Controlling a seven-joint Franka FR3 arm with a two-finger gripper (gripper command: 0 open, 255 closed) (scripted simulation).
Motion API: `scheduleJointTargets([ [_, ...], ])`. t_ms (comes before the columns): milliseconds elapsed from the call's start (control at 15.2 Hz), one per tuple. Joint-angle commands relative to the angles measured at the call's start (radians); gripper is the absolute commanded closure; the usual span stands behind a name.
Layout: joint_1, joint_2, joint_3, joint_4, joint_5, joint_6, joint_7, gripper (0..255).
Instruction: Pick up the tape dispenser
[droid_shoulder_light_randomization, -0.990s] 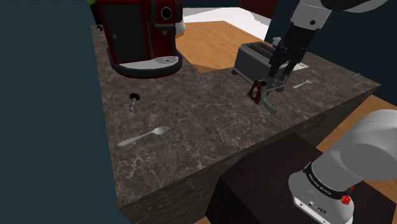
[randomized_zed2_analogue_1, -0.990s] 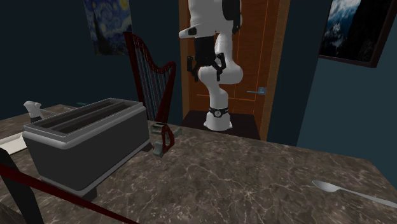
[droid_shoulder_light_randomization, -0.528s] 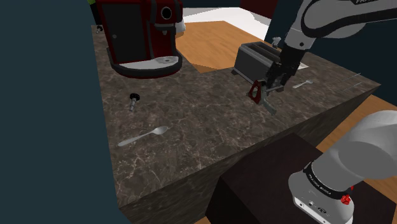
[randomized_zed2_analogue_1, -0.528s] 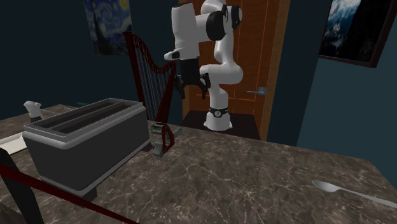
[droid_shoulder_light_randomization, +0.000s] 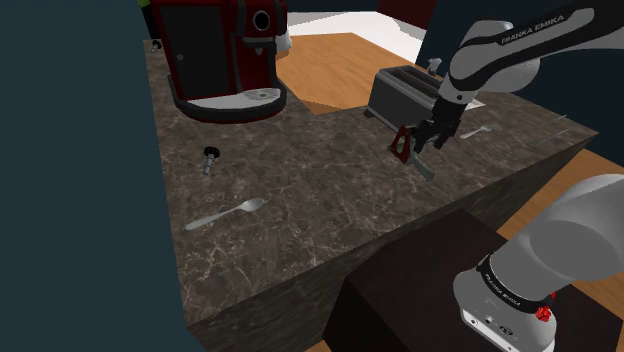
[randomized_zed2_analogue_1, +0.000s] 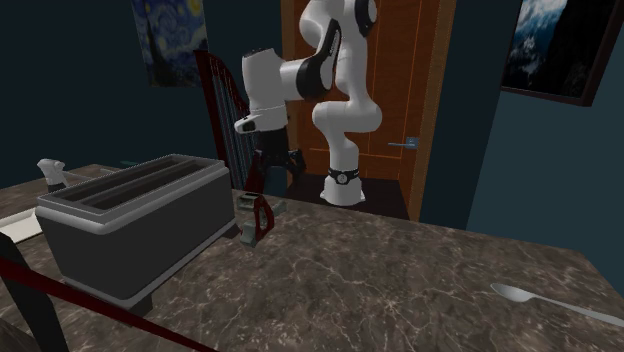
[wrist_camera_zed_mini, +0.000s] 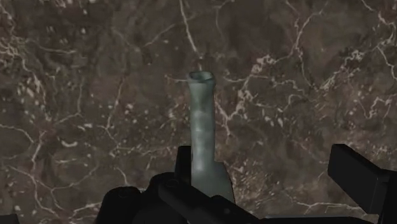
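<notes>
The tape dispenser (droid_shoulder_light_randomization: 403, 143) is seen on the dark marbled counter (droid_shoulder_light_randomization: 300, 190). It has a red body, and a pale grey-green part is stretched out from it toward the counter's edge that faces the stand. It is set just beside the grey toaster (droid_shoulder_light_randomization: 398, 88), between the toaster and that edge, and toward the counter's corner at the shoulder view's right.

The gripper (droid_shoulder_light_randomization: 429, 146) is held low over the grey-green part, close above the counter. In the wrist view the jaws are spread wide and nothing is clasped. The long grey-green part of the tape dispenser (wrist_camera_zed_mini: 202, 137) is seen close against one of the fingers (wrist_camera_zed_mini: 357, 175) rather than midway, the pointed finger being the one well apart from it. Whether the nearer finger touches it cannot be told, as it is partly hidden there.

A spoon (droid_shoulder_light_randomization: 226, 214) is laid near the counter's left edge in the shoulder view, well apart from the dispenser. A red and black coffee machine (droid_shoulder_light_randomization: 220, 50) is placed at the far corner, at the shoulder view's left.
</notes>
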Motion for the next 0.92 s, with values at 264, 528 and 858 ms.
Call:
scheduleJointTargets([
  [264, 0.003, 0.156, -0.061, 0.003, 0.044, 0.138, -0.084, 0],
  [528, 0.015, 0.211, -0.071, -0.011, 0.076, 0.203, -0.112, 0],
  [858, 0.020, 0.238, -0.074, -0.013, 0.094, 0.230, -0.127, 255],
])
